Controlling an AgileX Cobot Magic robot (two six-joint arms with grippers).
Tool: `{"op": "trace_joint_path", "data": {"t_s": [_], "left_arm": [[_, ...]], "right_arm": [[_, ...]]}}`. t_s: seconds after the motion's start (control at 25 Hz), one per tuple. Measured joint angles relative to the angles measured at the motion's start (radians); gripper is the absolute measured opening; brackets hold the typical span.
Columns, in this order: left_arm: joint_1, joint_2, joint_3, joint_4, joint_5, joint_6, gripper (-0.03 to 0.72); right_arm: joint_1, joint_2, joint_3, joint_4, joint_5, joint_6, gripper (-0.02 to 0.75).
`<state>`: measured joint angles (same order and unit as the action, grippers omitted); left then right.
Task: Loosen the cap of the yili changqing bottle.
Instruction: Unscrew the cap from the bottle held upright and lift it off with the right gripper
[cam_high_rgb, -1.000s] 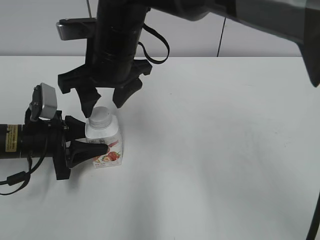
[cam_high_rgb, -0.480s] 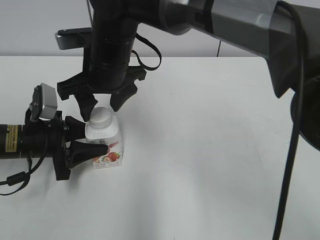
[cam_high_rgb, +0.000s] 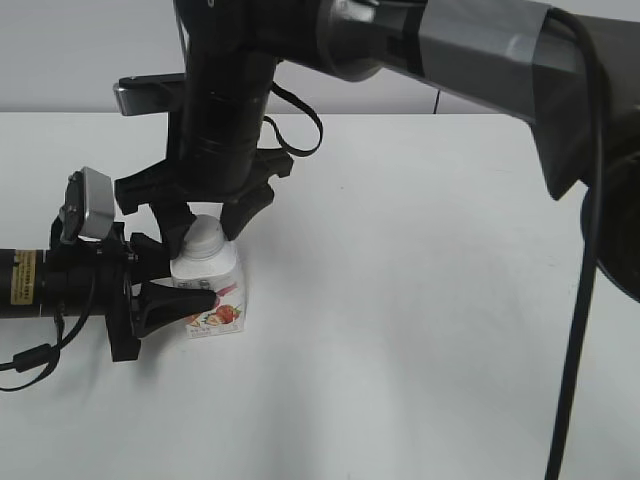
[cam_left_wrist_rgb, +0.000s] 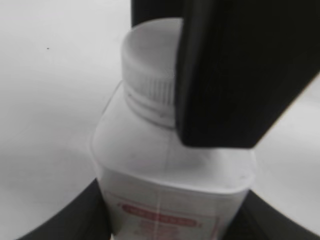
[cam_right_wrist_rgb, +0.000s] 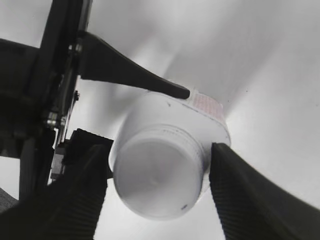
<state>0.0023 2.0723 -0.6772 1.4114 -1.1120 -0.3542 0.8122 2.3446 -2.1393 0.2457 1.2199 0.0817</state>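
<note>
The yili changqing bottle (cam_high_rgb: 212, 292), white with a strawberry label, stands upright on the table. My left gripper (cam_high_rgb: 188, 272) comes in from the left and is shut on the bottle's body. In the left wrist view the bottle (cam_left_wrist_rgb: 170, 185) fills the space between the left gripper's jaws (cam_left_wrist_rgb: 172, 222). The white ribbed cap (cam_high_rgb: 205, 238) is on the neck. My right gripper (cam_high_rgb: 207, 226) hangs from above, open, with a finger on each side of the cap. In the right wrist view the cap (cam_right_wrist_rgb: 160, 180) sits between the right gripper's fingers (cam_right_wrist_rgb: 157, 195), with small gaps. One right finger hides part of the cap (cam_left_wrist_rgb: 147, 70).
The white table (cam_high_rgb: 430, 300) stretches to the right and front of the bottle. A grey wall stands behind the table's far edge. The right arm's thick dark body (cam_high_rgb: 470, 50) reaches across the top of the exterior view.
My right gripper has come down from above the cap, so its fingers now straddle the cap. The left gripper and the bottle have not moved.
</note>
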Motion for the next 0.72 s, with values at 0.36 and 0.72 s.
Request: {"op": "trace_joint_path", "data": {"t_s": [0.36,0.72], "left_arm": [[0.0,0.0,0.0,0.001,0.0,0.0,0.361],[0.0,0.0,-0.002,0.003,0.0,0.001,0.361]], "right_arm": [[0.0,-0.03,0.013,-0.02,0.0,0.008,0.456],[0.0,-0.037,0.078,-0.005,-0.008,0.008,0.452]]}}
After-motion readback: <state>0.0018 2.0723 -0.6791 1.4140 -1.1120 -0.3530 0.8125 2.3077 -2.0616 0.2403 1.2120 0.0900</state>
